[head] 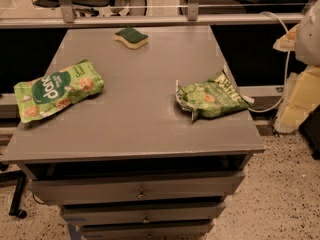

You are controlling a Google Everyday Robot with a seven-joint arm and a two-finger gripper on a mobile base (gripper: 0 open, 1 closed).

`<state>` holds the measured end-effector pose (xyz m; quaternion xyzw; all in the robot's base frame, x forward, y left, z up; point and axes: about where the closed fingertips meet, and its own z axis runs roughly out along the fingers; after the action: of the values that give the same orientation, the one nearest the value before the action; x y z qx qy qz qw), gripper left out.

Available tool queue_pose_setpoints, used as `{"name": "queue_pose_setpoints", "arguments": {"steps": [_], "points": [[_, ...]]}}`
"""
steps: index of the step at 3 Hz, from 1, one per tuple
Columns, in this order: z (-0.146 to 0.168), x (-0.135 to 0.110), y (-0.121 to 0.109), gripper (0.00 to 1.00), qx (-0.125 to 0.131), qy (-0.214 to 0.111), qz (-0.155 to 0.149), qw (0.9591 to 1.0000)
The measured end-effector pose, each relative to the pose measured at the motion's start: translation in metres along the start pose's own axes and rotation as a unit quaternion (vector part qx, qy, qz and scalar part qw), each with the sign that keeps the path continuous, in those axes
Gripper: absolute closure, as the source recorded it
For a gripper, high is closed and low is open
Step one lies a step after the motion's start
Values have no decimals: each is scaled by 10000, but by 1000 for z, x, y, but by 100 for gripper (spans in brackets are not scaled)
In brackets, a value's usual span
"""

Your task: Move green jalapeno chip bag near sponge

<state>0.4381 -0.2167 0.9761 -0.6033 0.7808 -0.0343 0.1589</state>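
The green jalapeno chip bag [210, 100] lies crumpled near the right edge of the grey table [140, 129], its torn silvery edge towards the middle. The sponge [131, 37], dark green on top and yellow below, lies at the far edge of the table, a little left of centre. The bag and the sponge are far apart. My gripper [290, 40] shows only as pale and yellowish parts at the right edge of the view. It is beyond the table's right side, above and to the right of the chip bag, and touches nothing.
A larger smooth light-green pouch [57, 90] lies at the table's left edge. Drawers [140, 191] sit below the front edge. A rail and glass partition [150, 19] run behind the table. A white cable [285, 74] hangs at the right. Speckled floor lies around the table.
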Motion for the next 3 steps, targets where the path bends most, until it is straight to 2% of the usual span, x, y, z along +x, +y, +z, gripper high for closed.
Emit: {"name": "queue_pose_setpoints", "arguments": {"steps": [2,3], "points": [[1,-5,-4,0,97,-86,-116,9998],[36,-12,-11,0,102,-269,-334,9990]]}}
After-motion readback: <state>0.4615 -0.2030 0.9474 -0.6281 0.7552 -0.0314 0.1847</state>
